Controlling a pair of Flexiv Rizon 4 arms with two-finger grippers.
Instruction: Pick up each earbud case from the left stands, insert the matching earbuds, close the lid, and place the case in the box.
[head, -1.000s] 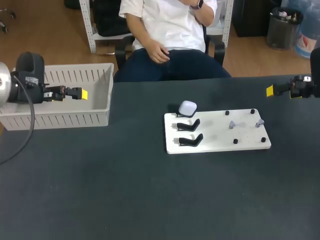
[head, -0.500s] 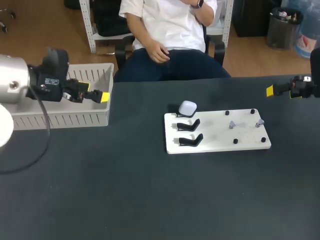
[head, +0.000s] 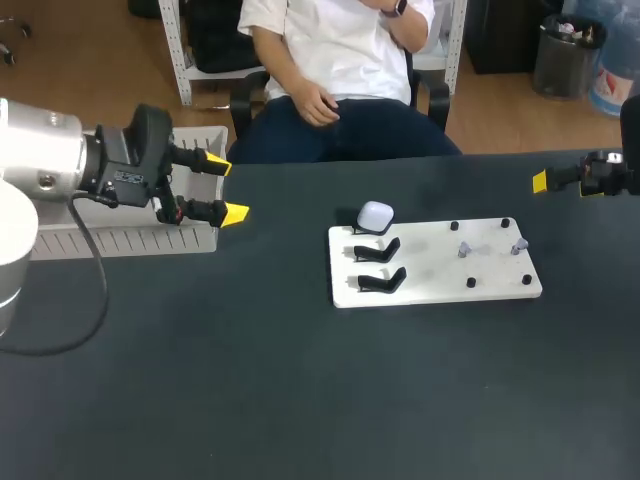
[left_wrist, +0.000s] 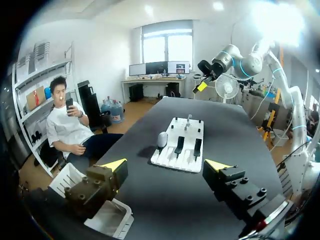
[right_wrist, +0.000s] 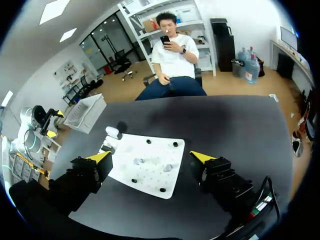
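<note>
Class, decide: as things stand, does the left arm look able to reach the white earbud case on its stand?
Probably yes. The left claw is open and points toward the earbud case. Only dark table lies between them, and nothing covers the case on its stand.

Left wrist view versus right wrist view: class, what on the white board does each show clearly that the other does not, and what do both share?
Only the left wrist view clearly shows the two empty black stands. Only the right wrist view clearly shows the two earbuds lying on the board. Both show the white board, the earbud case and the box.
</note>
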